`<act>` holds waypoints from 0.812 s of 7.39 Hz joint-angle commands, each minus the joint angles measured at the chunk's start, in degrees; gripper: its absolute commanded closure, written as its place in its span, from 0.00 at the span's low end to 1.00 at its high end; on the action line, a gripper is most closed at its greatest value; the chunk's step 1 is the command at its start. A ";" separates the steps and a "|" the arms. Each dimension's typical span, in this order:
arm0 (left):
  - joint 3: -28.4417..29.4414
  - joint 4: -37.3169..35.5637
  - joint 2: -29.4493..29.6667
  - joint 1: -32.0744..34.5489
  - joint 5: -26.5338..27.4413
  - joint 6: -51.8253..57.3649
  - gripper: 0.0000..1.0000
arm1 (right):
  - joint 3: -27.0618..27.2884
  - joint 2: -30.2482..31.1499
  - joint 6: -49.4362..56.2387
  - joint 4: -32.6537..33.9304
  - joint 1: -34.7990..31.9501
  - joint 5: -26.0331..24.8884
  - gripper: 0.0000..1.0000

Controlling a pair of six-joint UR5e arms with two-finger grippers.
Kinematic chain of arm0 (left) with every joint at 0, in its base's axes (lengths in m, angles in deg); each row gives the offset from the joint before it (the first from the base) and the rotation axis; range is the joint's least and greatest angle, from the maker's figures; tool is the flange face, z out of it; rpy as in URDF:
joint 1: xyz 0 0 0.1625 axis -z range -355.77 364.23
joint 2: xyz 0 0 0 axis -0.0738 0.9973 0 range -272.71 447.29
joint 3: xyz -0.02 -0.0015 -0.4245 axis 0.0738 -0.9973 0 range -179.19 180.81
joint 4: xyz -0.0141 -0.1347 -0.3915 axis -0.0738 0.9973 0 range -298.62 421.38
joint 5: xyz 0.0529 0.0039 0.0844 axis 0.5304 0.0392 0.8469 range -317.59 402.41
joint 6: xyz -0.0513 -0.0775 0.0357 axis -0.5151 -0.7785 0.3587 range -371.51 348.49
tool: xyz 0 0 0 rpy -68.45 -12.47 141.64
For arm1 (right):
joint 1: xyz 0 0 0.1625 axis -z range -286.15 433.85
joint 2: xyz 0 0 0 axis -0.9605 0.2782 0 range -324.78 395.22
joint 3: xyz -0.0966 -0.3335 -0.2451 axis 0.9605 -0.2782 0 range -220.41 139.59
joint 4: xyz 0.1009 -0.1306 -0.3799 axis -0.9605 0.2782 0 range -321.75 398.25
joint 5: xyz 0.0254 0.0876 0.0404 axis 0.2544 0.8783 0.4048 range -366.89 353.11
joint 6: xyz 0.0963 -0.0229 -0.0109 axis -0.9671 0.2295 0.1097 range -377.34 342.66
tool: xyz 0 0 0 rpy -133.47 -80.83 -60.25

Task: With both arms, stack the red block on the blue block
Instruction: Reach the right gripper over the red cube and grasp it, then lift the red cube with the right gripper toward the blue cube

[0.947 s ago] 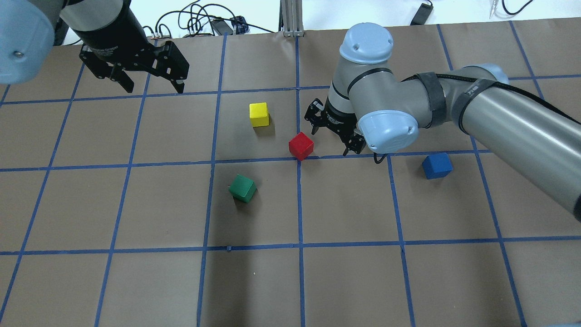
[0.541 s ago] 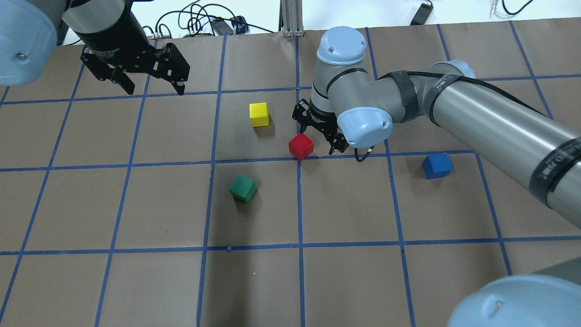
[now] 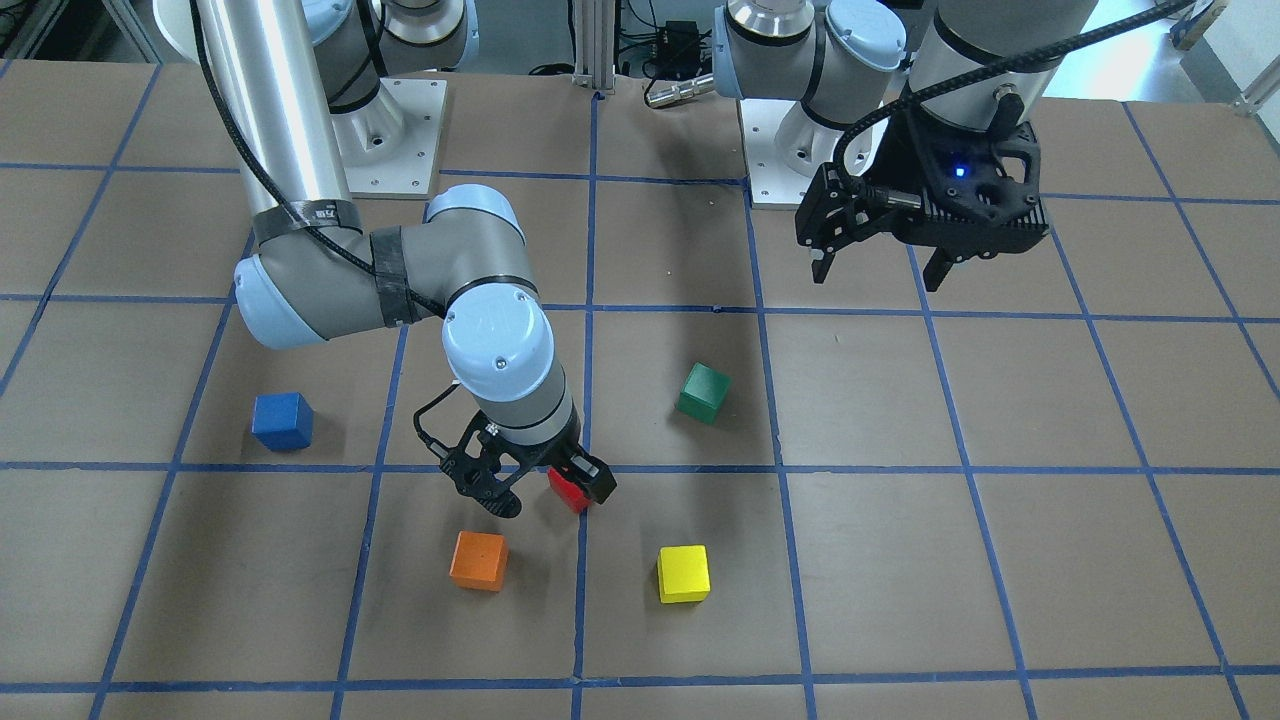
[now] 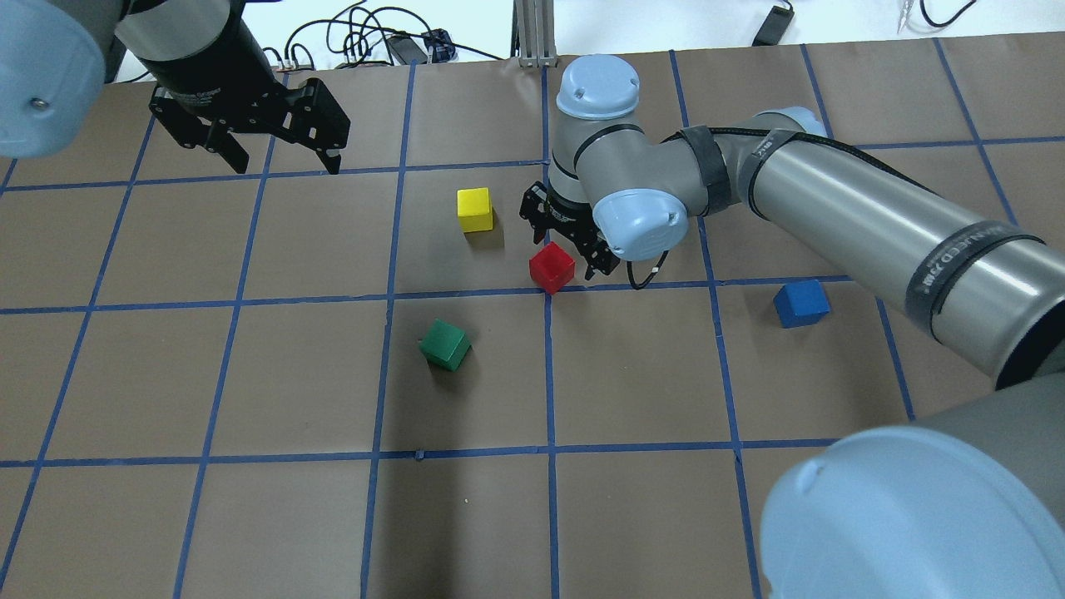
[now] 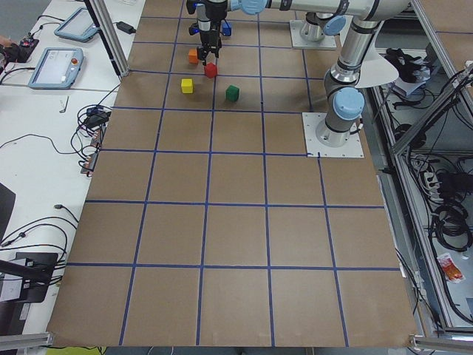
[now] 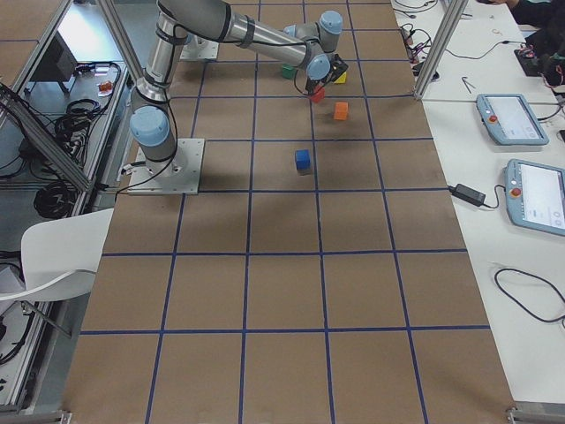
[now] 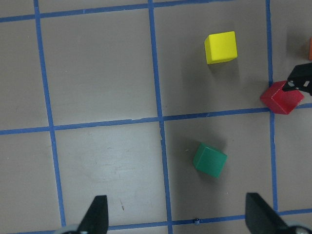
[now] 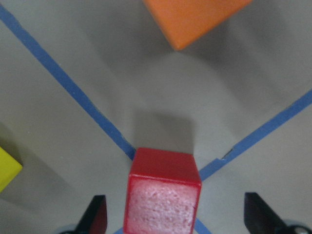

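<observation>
Above red block, right hand wide open

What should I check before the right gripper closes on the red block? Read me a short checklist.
1. Right gripper open: ok.
2. Red block between its fingers: not yet, and off-centre in the right wrist view, nearer one finger.
3. Fingers low enough on the block: not yet.
4. Orange block apart from the fingers: ok, but close.
5. Blue block top bare, standing alone: ok.
6. Left gripper open and well away from the pick: ok.
</observation>
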 commanded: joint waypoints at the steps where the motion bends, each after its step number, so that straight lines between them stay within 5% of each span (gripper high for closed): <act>1: 0.00 0.02 -0.15 0.00 0.29 0.33 0.00 | -2.63 -2.91 -0.18 -0.02 -0.03 0.17 0.00; 4: 0.00 -0.07 -0.15 0.00 0.29 0.33 0.00 | -2.38 -3.45 -0.18 -2.20 -0.12 0.17 0.00; 5: 0.00 0.02 -0.15 0.00 0.29 0.42 0.00 | -2.38 -3.45 -0.09 -2.30 -0.12 0.17 0.09; 6: -0.08 0.02 -0.15 0.00 0.29 0.42 0.00 | -2.38 -3.36 -0.09 -2.39 -0.12 0.43 0.40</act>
